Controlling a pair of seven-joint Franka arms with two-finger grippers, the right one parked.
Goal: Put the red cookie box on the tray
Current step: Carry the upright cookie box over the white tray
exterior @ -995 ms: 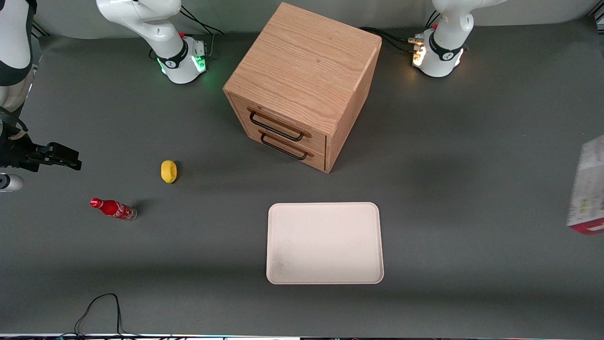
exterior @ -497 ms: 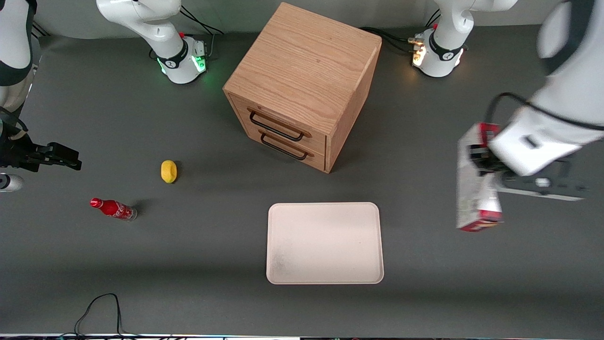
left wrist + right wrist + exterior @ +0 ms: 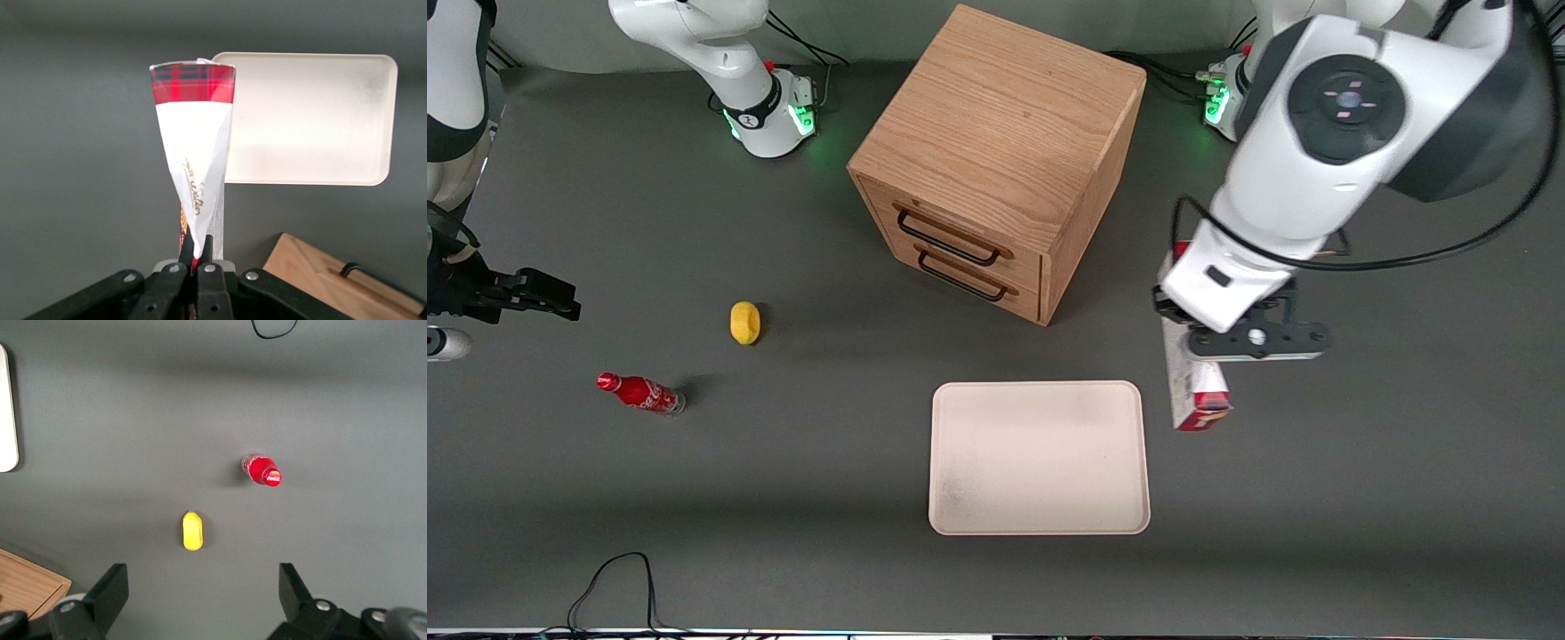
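Note:
My gripper (image 3: 1193,331) (image 3: 198,248) is shut on the red cookie box (image 3: 1192,391) (image 3: 195,140) and holds it in the air above the table. The box is pinched flat where the fingers (image 3: 205,252) clamp it, and its red tartan end points away from the wrist camera. It hangs beside the tray (image 3: 1039,458) (image 3: 313,120), just off the tray's edge toward the working arm's end, without touching it. The pale cream tray lies flat on the grey table with nothing on it, nearer the front camera than the cabinet.
The wooden two-drawer cabinet (image 3: 996,160) (image 3: 333,280) stands mid-table, close to my arm. A yellow lemon-shaped object (image 3: 744,322) (image 3: 193,531) and a small red soda bottle (image 3: 640,393) (image 3: 262,469) lie toward the parked arm's end. A black cable (image 3: 618,578) loops near the front edge.
My arm has swept in from the working arm's end of the table toward the tray, carrying the cookie box with it. Nothing else has moved.

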